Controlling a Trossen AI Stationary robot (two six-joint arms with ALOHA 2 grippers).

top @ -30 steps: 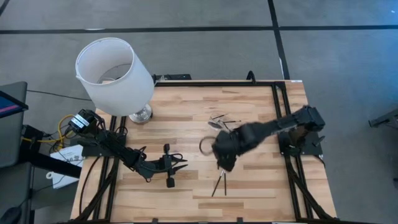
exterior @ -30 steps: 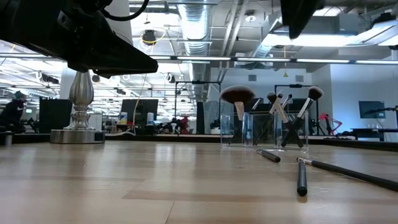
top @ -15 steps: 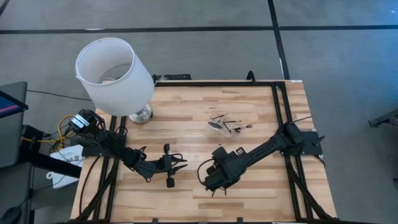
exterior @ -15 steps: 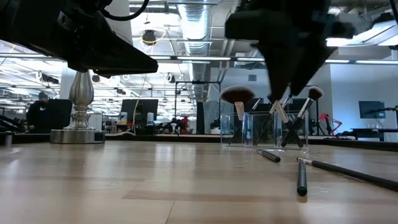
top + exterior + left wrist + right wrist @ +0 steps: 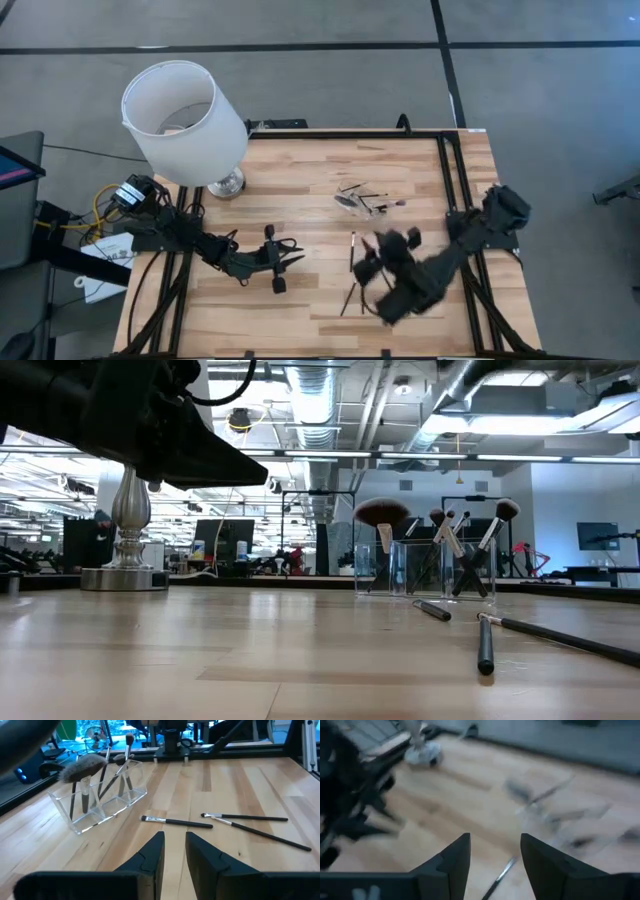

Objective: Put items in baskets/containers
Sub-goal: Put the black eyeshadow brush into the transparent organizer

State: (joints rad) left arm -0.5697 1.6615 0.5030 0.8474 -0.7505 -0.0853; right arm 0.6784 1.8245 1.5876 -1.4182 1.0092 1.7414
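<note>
The clear plastic tray (image 5: 360,201) stands on the table's far-middle, with several brushes leaning upright in its compartments (image 5: 430,565), one of them with a wide fluffy head (image 5: 80,766). Three black-handled brushes lie flat on the table: one (image 5: 352,250) nearer the tray and two crossed ones (image 5: 350,298) by the near edge. My right gripper (image 5: 385,258) is open and blurred, raised over the table to the right of the loose brushes (image 5: 495,855). My left gripper (image 5: 287,262) hovers open, left of them, with a narrow gap between its fingers (image 5: 174,852).
A big white lampshade (image 5: 183,120) on a silver base (image 5: 125,575) stands at the table's far-left corner. Bare wood lies between the left gripper and the loose brushes (image 5: 175,822) and along the near edge.
My right gripper dropped down toward the loose brushes near the near edge, then rose again and swung toward the table's right, still open. The three loose brushes lie where they were. My left gripper edged slightly toward the right.
</note>
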